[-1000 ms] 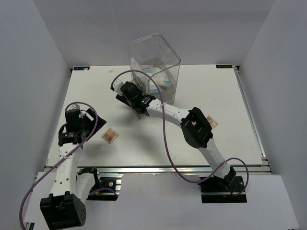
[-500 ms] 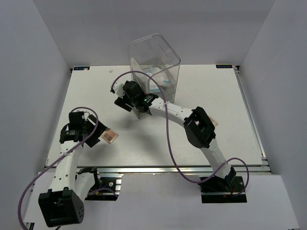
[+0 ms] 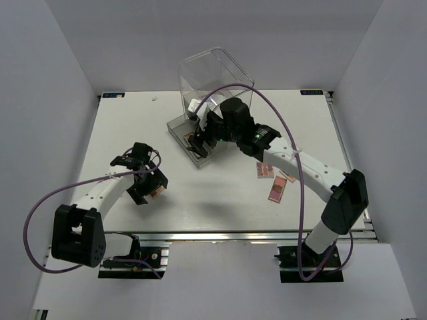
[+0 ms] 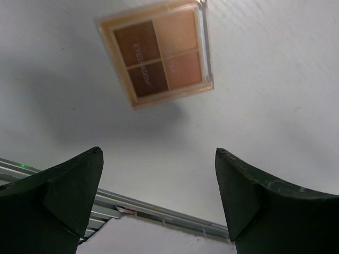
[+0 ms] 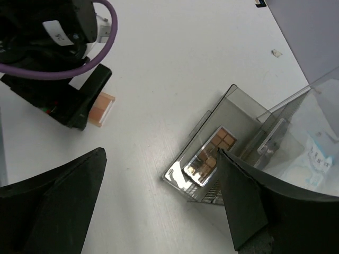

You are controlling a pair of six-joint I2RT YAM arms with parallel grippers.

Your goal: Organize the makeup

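Nearly square, the 4-pan palette (image 4: 156, 53) lies flat, askew.

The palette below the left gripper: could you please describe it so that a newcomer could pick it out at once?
On the white table, look near the front left, where the left gripper hangs open. Below it lies a flat palette, alone, with four brown and tan pans in a peach frame; the reddish palettes cluster on the right.
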